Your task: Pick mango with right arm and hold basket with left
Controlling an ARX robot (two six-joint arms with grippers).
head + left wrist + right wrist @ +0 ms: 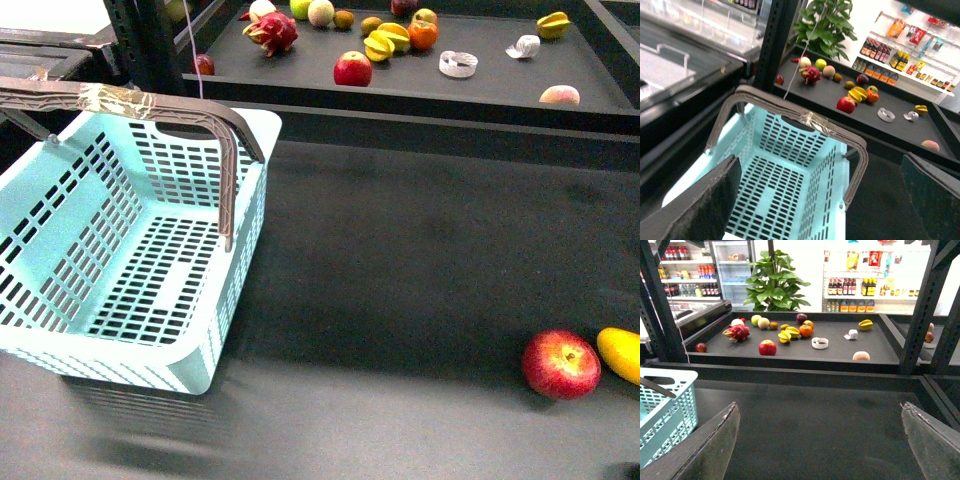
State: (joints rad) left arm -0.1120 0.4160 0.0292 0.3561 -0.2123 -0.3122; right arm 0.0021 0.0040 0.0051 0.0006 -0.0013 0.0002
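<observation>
Shop interior. A leafy potted plant (774, 277) stands before a white wall (812, 270), behind the far edge of a black display tray (835, 354). To either side of the plant, shelves of bottles (850, 290) and a glass-door cooler (732, 265) line the wall. Black perforated uprights (660, 305) frame the tray in front of the plant; nearer still lies a dark matte tabletop (815, 425). Lighting is bright and even.

One basket (197, 362), one mango (621, 355), two red apples (561, 365) and one dragon fruit (272, 32) show in the front view.
</observation>
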